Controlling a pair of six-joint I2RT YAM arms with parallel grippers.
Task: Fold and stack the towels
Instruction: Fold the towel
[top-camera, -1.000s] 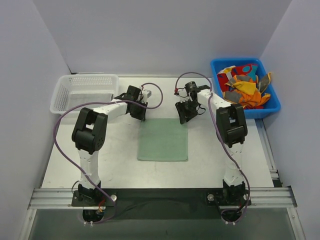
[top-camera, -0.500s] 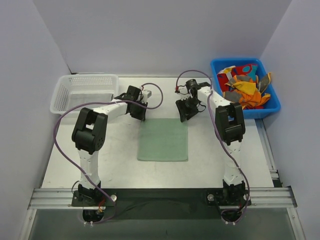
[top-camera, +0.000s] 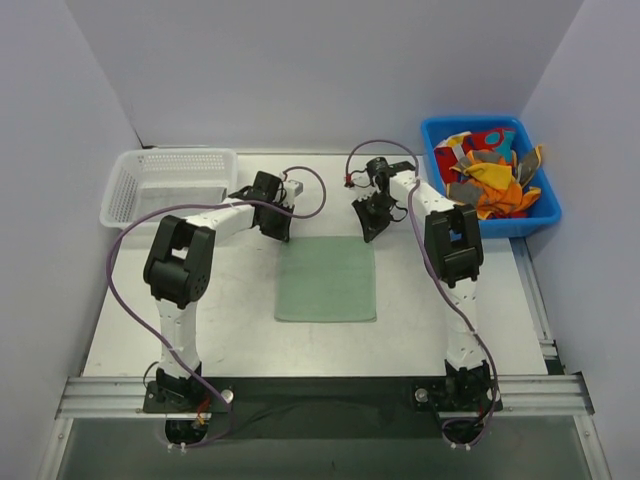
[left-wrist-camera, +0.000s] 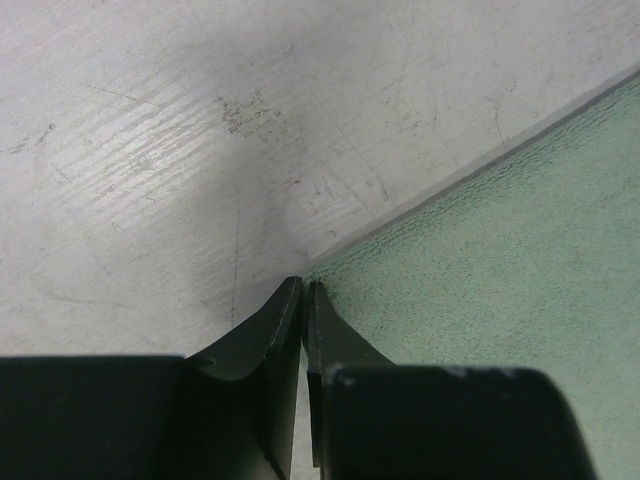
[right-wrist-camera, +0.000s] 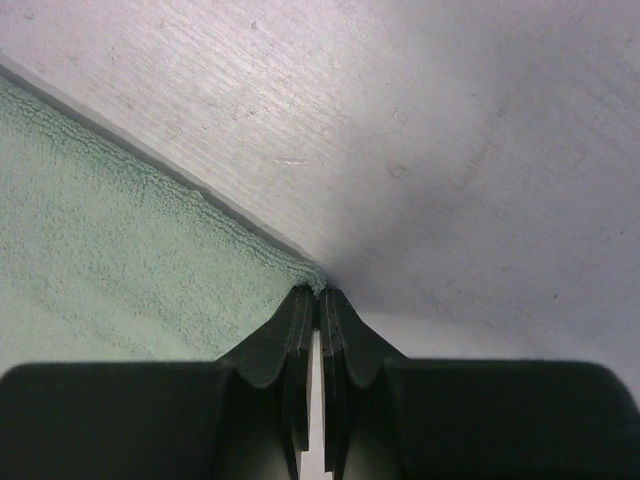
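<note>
Jaws of the left gripper are pressed together on the far left corner of the green towel. The right gripper pinches its far right corner likewise. The towel lies flat mid-table. Other towels sit heaped in the bin, far right.

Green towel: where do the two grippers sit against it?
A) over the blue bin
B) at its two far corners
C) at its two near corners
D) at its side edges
B: the left gripper and right gripper each pinch a far corner of the green towel, on the edge away from the arm bases.
</note>
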